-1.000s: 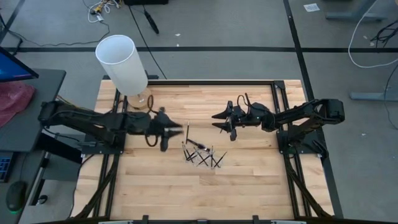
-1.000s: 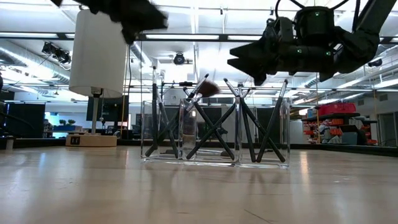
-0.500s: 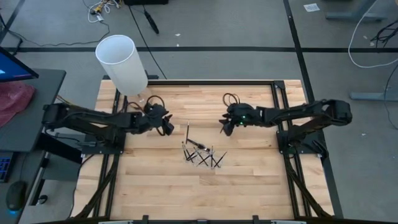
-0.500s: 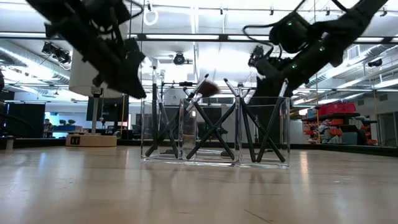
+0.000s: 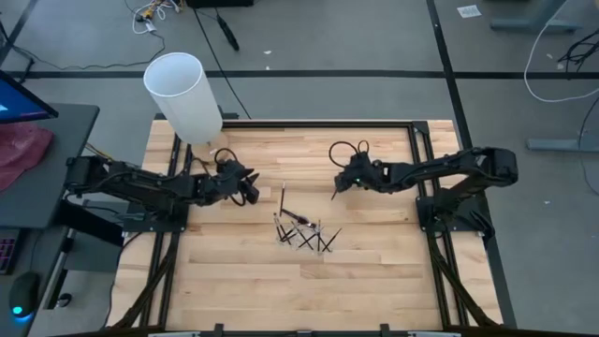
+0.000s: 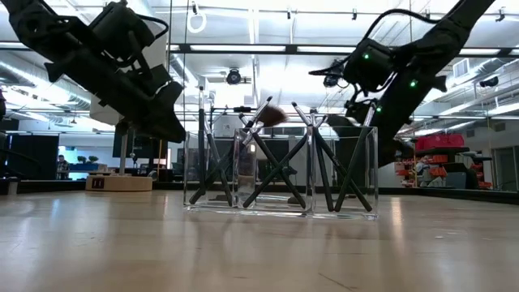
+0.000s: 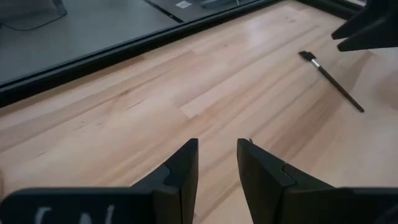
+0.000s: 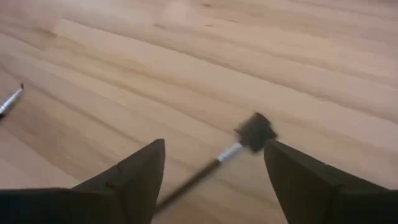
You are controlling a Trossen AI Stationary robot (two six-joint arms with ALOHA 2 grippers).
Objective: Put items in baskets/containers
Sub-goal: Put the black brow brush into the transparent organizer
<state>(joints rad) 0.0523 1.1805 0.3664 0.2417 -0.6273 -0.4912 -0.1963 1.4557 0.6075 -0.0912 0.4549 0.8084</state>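
Right claw: and there it is, the right claw [image 8: 214, 146], fingers thrown wide apart, gripping nothing, low over the worktop [image 5: 374, 281] on the right of centre.
Brush in play: a thin black makeup brush [image 8: 245, 140] lies flat on the wood right between those spread fingers, its square dark head just ahead of the tips.
Long axis: the handle runs back from the head toward the wrist, but at a slant to the claw's own reach, so the fingers aren't squared across its thin width. That isn't yet the line-up a pinch needs.
Second loose brush: another brush [image 5: 283, 197] lies on the wood between the two arms, just beyond the holder.
Left claw: the left claw [image 7: 216, 143] hangs left of centre, fingers parted by a narrow gap, empty.
Nearer arm: the right one, clearly, for the brush in play.
Holder: the clear plastic holder [image 6: 375, 174] sits mid-worktop, nearer the front edge than either claw, already stocked with crossed brushes [image 6: 276, 166].
Call: square up, close, lift, carry to the holder, I'd say.
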